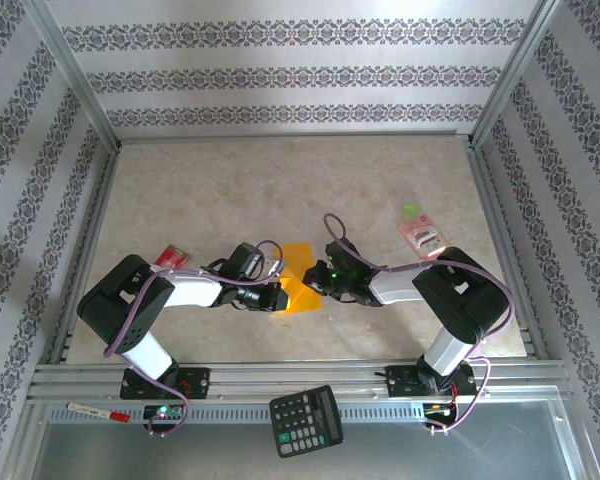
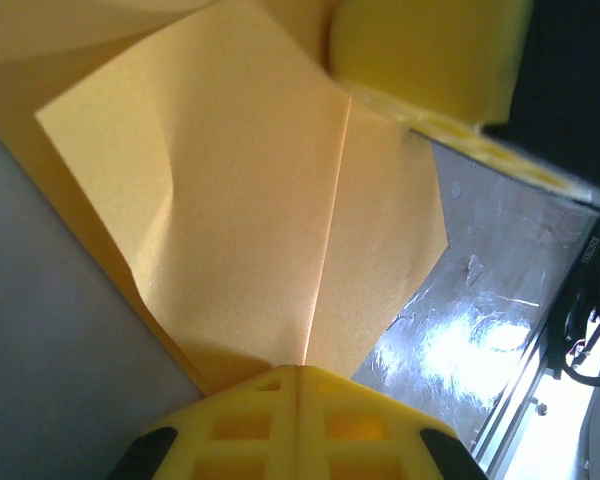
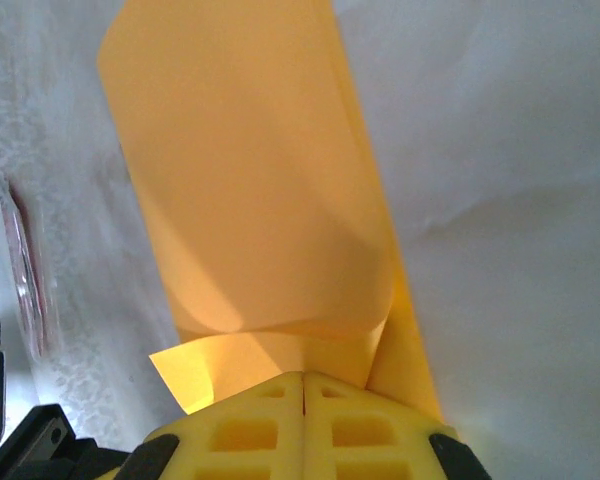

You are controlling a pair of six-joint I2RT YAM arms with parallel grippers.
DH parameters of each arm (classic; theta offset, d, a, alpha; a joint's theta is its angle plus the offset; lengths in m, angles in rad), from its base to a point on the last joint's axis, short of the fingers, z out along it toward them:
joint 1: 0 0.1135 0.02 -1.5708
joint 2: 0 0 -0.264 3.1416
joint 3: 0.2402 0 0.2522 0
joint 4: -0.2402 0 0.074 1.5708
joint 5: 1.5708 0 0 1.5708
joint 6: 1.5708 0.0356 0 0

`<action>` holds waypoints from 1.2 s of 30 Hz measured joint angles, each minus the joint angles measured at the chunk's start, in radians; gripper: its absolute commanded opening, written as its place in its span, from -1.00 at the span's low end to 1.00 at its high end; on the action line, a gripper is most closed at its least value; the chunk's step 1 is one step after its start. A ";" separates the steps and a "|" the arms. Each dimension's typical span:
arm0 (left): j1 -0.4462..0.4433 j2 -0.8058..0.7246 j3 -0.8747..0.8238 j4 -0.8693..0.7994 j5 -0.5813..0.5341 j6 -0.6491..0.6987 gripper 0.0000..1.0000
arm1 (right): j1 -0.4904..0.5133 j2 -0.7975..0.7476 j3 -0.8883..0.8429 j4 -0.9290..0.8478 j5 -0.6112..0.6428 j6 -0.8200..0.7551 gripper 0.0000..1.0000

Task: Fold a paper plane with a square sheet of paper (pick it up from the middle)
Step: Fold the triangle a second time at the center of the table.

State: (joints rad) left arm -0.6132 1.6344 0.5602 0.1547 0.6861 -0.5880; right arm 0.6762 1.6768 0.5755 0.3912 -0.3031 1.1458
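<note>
Paper point(image 1: 298, 262) being held between both tools at table point(image 1: 230, 190) centre | left tool point(image 2: 298, 372) clamping its crease point(image 2: 330, 230) end | right tool point(image 3: 302, 380) clamping opposite edge | crease running straight away from my left tool

square sheet of paper point(image 1: 298, 262) (orange) between left hand point(image 1: 279, 297), right hand point(image 1: 318, 279); calculator point(image 1: 307, 420) at front

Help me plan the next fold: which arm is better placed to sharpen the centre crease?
Probably left. The left gripper is shut on the orange paper at its crease, in line with it; the right gripper pinches a curled-over part.
</note>
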 measured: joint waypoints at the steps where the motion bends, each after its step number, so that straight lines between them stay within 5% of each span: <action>1: 0.000 0.000 0.000 0.000 0.000 0.001 -1.00 | -0.008 0.000 0.003 -0.006 0.000 -0.004 -1.00; 14: 0.000 -0.006 0.002 0.000 0.000 0.005 -1.00 | -0.150 -0.033 0.044 -0.109 0.011 -0.114 -1.00; 21: 0.000 -0.009 0.003 0.000 -0.001 0.005 -1.00 | -0.015 -0.196 0.016 -0.134 0.037 -0.124 -1.00; 36: -0.001 -0.013 0.016 -0.021 -0.007 0.007 -1.00 | 0.016 0.033 0.084 -0.095 -0.016 -0.127 -1.00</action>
State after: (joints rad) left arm -0.6140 1.6218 0.5766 0.1341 0.6792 -0.5808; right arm 0.6922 1.7100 0.6598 0.2966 -0.3195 1.0187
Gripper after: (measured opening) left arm 0.055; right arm 0.045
